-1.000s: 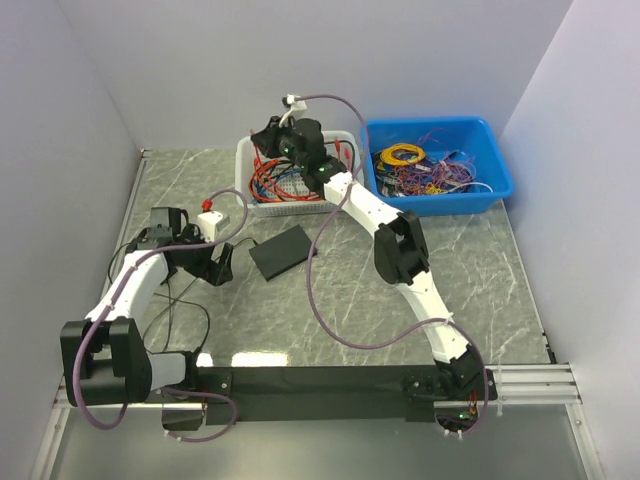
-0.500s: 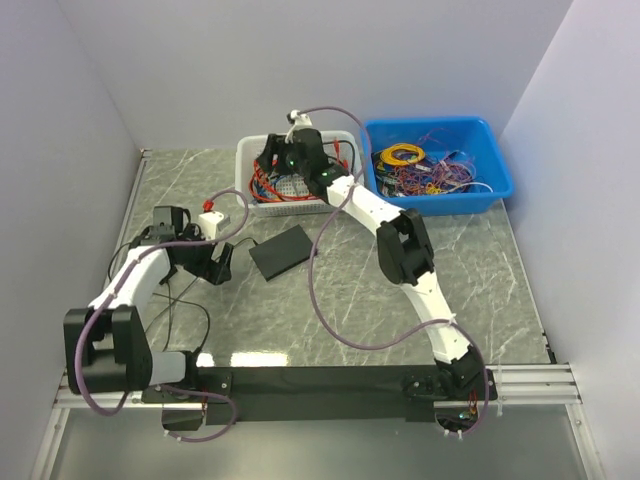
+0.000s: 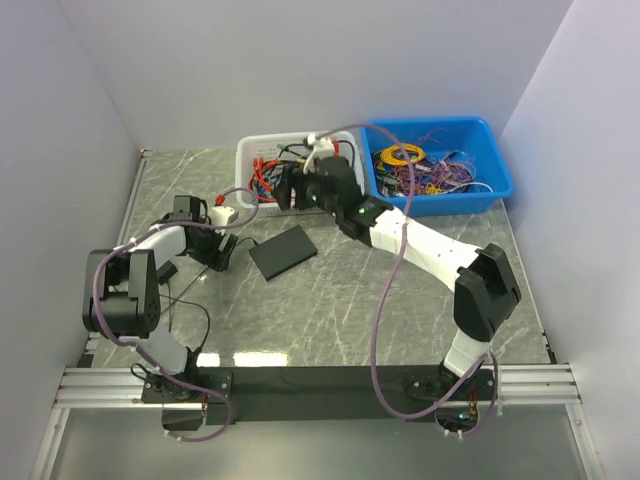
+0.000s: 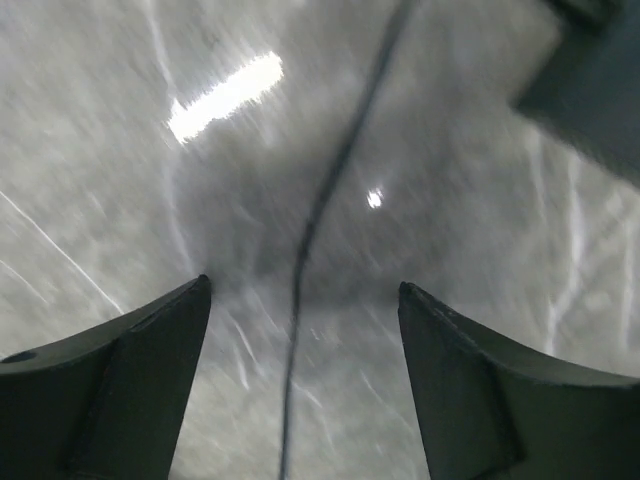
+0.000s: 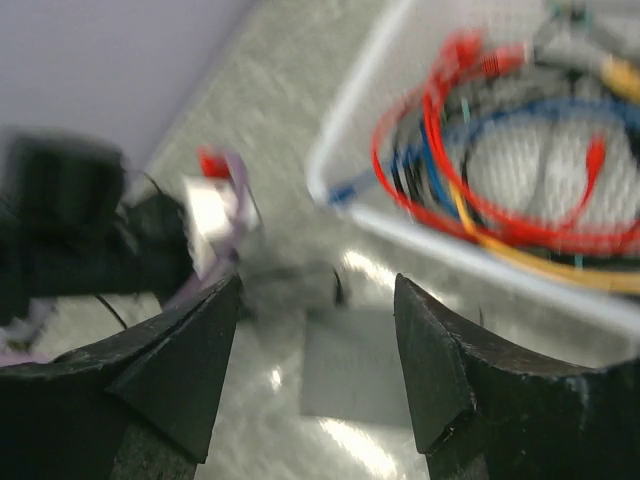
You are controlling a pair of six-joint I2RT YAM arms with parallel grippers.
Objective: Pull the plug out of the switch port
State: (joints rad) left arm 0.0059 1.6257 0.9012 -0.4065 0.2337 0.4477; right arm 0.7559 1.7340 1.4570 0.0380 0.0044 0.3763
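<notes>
Jaws spread empty on both: your left gripper [image 4: 300, 290] hangs over a thin black cable [image 4: 345, 150], the switch [image 3: 283, 250] just beside it, cut off at that view's corner. Your right gripper [image 5: 315, 285] hangs near the white basket [image 3: 244, 160]; its view is blurred, ports unreadable.

A thin dark cable [image 4: 330, 180] runs down the blurred marbled table [image 4: 480, 230], passing between the left gripper's [image 4: 303, 283] wide-spread fingers [image 4: 120, 370]. Up right of the cable sits a switch [image 4: 590, 90] corner; up left, bright glare [image 4: 225, 95].
</notes>
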